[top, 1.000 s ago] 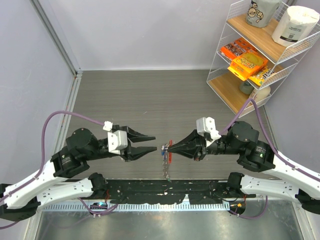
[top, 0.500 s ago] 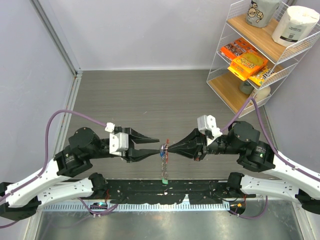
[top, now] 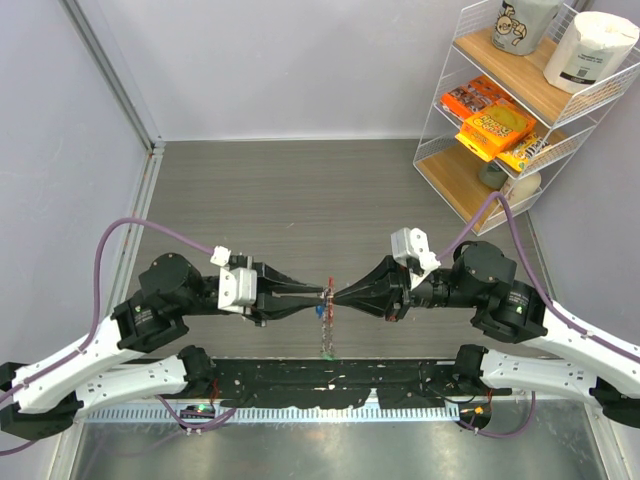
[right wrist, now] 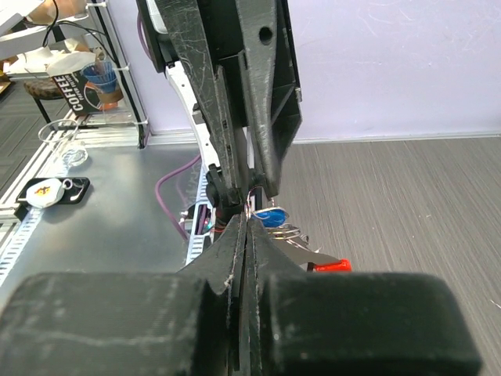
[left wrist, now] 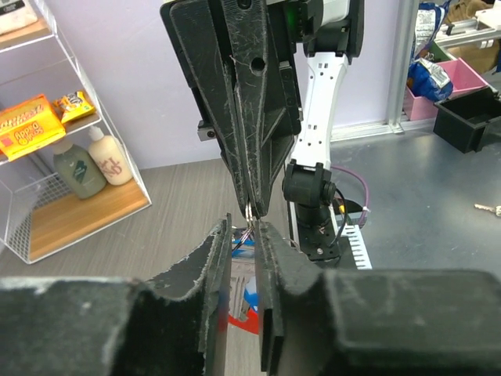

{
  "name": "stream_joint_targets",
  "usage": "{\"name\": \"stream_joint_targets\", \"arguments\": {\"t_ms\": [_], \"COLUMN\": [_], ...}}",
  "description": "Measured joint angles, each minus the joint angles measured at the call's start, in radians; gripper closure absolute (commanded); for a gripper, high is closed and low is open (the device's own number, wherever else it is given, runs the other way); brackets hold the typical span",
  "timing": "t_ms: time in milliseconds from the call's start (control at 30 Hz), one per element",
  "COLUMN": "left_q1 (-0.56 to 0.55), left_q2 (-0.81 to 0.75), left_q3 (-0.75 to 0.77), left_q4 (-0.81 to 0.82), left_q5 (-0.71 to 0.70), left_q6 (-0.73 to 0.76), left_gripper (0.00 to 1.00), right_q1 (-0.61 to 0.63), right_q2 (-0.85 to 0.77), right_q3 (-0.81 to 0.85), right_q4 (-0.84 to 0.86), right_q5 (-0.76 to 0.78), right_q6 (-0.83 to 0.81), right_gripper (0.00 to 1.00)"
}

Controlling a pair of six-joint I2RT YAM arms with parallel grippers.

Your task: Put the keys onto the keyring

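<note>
- the keyring hangs in the air between the two arms, above the desk and not touching it. i judge it is held up there so both tools can reach it from opposite sides while the loose parts dangle out of the way.
- the right tool is pressed together on the keyring's thin silvery ring and acts as the holder. its long fingers taper to a fine point, which suits so slight a wire.
- the left tool faces it tip to tip. its fingers stand a narrow slit apart on either side of the ring, and i cannot tell whether they pinch it yet.
- the blue key sits just beside the meeting tips, close against the ring. it has a glossy plastic head on a tiny metal blade. whether it is threaded on i cannot tell.
- the red clip is a smooth, curved bit of plastic, near the tips and a little to one side.
- the chain drops straight down from the ring in fine silvery links. a pale green speck at its lower end may be the green key, but it is too small to be sure.
- both tools are matte black wedges, scuffed with pale scratches along their flat faces.
- the desk has a grey, wood-grained surface.
- the likely difficulty is that the ring's wire is far thinner than either fingertip, so any parting of it calls for very exact alignment.
</note>
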Motion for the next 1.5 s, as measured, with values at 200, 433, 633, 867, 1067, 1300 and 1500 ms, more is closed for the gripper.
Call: {"name": "stream_joint_targets", "arguments": {"t_ms": [200, 433, 633, 867, 1067, 1300, 1500], "left_q1": [0.0, 0.0, 0.0, 0.0, 0.0, 0.0, 0.0], "left_q2": [0.007, 0.008, 0.01, 0.008, 0.019, 0.008, -0.05], "left_q3": [0.0, 0.0, 0.0, 0.0, 0.0, 0.0, 0.019], "left_q4": [0.002, 0.019, 0.023, 0.022, 0.023, -0.002, -0.083], "left_q5": [0.024, 0.04, 0.04, 0.04, 0.041, 0.038, 0.021], "left_q6": [0.005, 0.005, 0.005, 0.001, -0.002, -0.006, -0.025], "left_gripper": [1.0, 1.0, 1.0, 1.0, 1.0, 0.85, 0.68], "right_q1": [0.0, 0.0, 0.0, 0.0, 0.0, 0.0, 0.0], "right_q2": [0.0, -0.013, -0.038, -0.042, -0.039, -0.044, -0.075], "right_q3": [0.0, -0.011, -0.035, -0.052, -0.085, -0.089, -0.089], "right_q4": [0.006, 0.051, 0.14, 0.272, 0.353, 0.347, 0.3], "right_q5": [0.0, 0.009, 0.046, 0.081, 0.098, 0.1, 0.114], "right_q6": [0.014, 0.035, 0.051, 0.069, 0.086, 0.082, 0.061], "right_gripper": [0.95, 0.94, 0.94, 0.95, 0.94, 0.94, 0.95]}}
